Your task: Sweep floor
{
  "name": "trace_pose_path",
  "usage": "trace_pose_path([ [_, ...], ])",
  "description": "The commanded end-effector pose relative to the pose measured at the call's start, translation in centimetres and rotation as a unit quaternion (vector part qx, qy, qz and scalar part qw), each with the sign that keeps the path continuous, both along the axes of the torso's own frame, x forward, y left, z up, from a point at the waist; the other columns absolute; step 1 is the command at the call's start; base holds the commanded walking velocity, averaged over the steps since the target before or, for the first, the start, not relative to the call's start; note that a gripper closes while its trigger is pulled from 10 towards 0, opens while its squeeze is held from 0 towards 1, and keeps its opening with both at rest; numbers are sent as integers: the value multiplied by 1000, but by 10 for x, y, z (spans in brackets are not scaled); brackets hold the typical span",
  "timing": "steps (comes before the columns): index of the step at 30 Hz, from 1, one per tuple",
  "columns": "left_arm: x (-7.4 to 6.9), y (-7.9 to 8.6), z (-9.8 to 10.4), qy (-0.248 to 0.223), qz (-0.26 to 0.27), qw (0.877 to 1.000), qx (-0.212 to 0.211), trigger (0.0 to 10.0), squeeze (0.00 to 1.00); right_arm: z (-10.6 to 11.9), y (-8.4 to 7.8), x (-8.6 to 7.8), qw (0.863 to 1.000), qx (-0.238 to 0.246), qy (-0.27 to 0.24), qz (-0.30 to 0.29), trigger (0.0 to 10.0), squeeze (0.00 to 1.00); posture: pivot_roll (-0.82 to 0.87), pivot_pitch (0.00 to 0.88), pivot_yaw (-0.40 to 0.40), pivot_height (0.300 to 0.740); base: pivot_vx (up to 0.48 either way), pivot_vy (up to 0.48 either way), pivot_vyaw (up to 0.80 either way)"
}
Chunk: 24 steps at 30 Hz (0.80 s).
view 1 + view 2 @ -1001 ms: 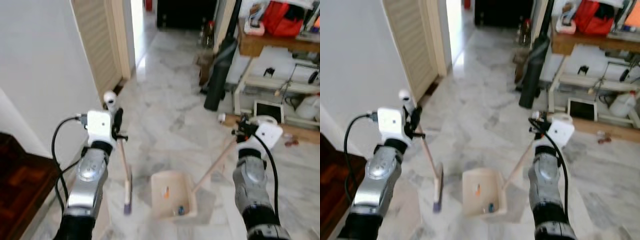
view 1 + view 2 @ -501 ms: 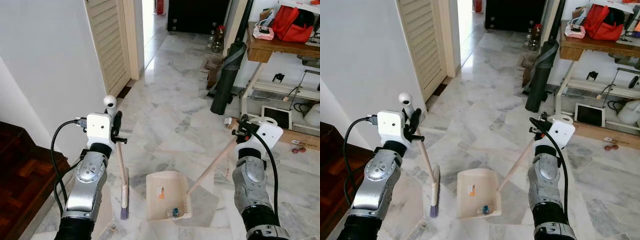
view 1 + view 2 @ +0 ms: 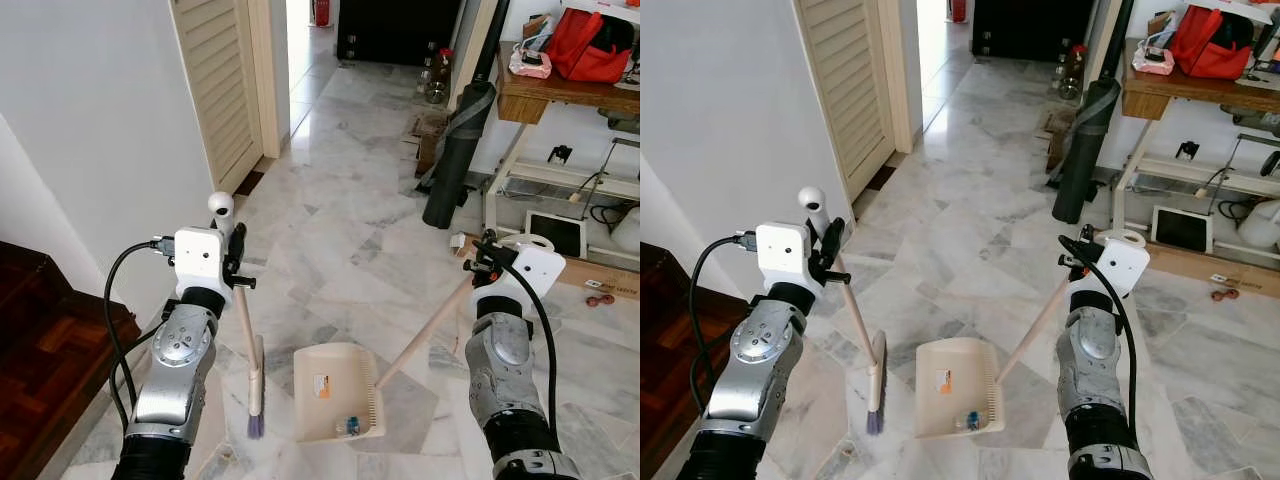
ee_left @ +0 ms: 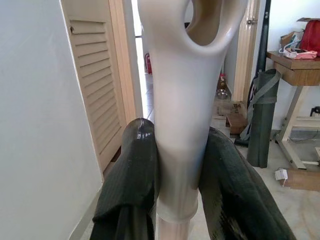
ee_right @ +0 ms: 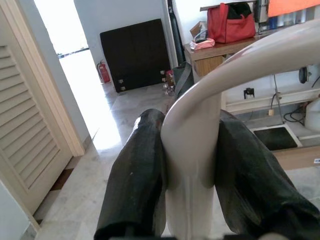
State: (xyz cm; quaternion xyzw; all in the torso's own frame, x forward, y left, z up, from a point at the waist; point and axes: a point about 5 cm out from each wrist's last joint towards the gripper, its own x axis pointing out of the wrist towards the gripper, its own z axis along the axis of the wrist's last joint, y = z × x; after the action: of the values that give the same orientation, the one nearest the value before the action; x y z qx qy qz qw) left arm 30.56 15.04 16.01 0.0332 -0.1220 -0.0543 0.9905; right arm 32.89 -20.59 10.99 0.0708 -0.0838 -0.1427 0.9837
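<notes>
Broom [image 3: 252, 380] shifted slightly toward dustpan [image 3: 335, 394] (wrist views show clamped handles).

The bits lying in the dustpan [image 3: 337, 393] are too small to name; one looks blue, one is an orange mark. The broom [image 3: 250, 361] handle's top sticks out past the left hand [image 4: 180, 165] fingers, and its ring end is cut off by the wrist picture's upper edge. The dustpan handle's grip sticks out the same way past the right hand [image 5: 192, 160]. The red bag [image 3: 598, 44] and the counter [image 3: 560, 90] under it run off the picture's right edge. Small things on the floor [image 3: 340, 230] by the far doorway cannot be told
</notes>
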Motion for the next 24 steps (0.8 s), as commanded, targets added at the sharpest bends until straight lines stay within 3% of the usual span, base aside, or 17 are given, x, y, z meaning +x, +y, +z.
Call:
trace_pose_path([
  [1, -1, -1, 14, -37, -5, 999, -8, 10000, 0, 17, 1, 6, 1000, -2, -31, 4, 10000, 0, 79, 0, -26, 740, 0, 0, 0],
  [9, -2, 0, 14, -38, -4, 999, -16, 10000, 0, 15, -1, 7, 1000, 5, -22, 2, 10000, 0, 79, 0, -31, 740, 0, 0, 0],
  [12, -2, 0, 14, -39, -4, 999, -17, 10000, 0, 16, 0, 7, 1000, 8, -22, 7, 10000, 0, 78, 0, -32, 740, 0, 0, -796],
  [17, -2, 0, 14, -39, -4, 999, -21, 10000, 0, 17, 2, 7, 1000, -1, -26, 10, 10000, 0, 78, 0, -33, 740, 0, 0, 0],
  [24, -2, 0, 14, -40, -6, 999, -23, 10000, 0, 17, 2, 7, 1000, 3, -25, 12, 10000, 0, 78, 0, -35, 740, -290, 0, 0],
])
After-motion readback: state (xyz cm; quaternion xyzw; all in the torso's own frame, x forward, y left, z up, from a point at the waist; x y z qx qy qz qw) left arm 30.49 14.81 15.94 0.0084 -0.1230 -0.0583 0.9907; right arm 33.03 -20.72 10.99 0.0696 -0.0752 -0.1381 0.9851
